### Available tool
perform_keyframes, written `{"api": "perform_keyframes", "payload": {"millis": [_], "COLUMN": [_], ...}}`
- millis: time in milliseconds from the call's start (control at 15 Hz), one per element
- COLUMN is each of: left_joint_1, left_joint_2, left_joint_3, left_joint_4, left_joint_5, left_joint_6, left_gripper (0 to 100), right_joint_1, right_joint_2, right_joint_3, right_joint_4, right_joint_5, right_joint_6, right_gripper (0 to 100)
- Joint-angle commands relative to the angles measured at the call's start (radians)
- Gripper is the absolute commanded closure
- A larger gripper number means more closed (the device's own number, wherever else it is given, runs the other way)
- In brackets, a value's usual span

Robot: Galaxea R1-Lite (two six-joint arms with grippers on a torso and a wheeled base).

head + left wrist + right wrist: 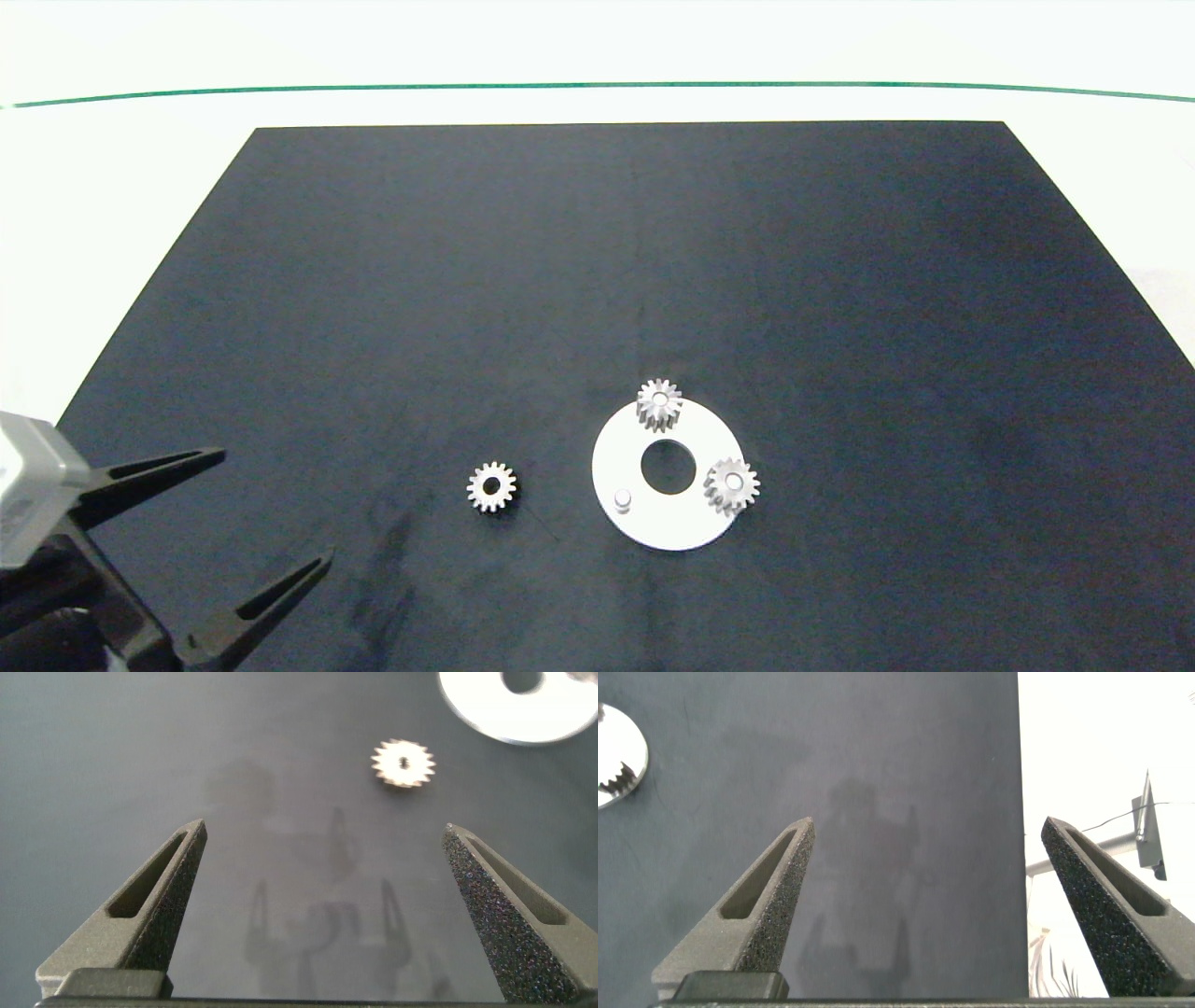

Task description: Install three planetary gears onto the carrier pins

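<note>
Sitting on two of the three carrier pins (623,499) are two planetary gears: one gear (659,403) at the disc's far rim, the other (732,485) at its right rim, each overhanging the rim slightly. The third pin stands bare at the near-left part of the white disc (667,528), beside the large centre hole. The third gear (491,486) lies flat on the black mat (597,261), just left of the disc and apart from it, bore facing up.

The disc rests on the mat's near half, slightly right of the middle, closer to the near edge than to the far edge. The mat lies on a white desk (140,149), which shows a thin green line (597,85) along its far side.

The left gripper (271,509) is at the mat's near-left corner, above the surface. Its two fingers are spread wide with nothing between them, tips directed toward the loose gear, which is well apart from them. In the left wrist view the same gear (404,763) appears beyond the fingertips, with part of the disc (495,723) further on.

The right gripper (924,831) does not appear in the head view. Its wrist view shows its fingers spread wide and empty over the mat's edge (1013,812), with an edge of the disc (618,751) to one side.
</note>
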Motion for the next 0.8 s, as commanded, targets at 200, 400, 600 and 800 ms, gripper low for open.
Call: {"api": "perform_keyframes", "payload": {"millis": [200,400,600,800], "left_joint_1": [-0.175,-0.188,-0.261,-0.304], "left_joint_2": [0.212,0.276,0.374,0.456], "left_joint_3": [0.004,-0.057,-0.102,-0.132], "left_joint_4": [-0.026,-0.024,-0.026,-0.027], "left_joint_5": [0.009,0.052,0.135,0.14], "left_joint_6": [0.001,0.001,0.001,-0.002], "left_gripper": [0,0,0,0], "right_joint_1": [0.0,0.006,0.007,0.018], "right_joint_2": [0.012,0.008,0.009,0.0], "right_joint_3": [-0.009,-0.004,0.011,0.019], "right_joint_4": [0.004,0.004,0.004,0.006], "right_joint_5": [-0.003,-0.001,0.0,0.0], "right_joint_6": [-0.002,0.0,0.0,0.0], "right_gripper": [0,0,0,0]}}
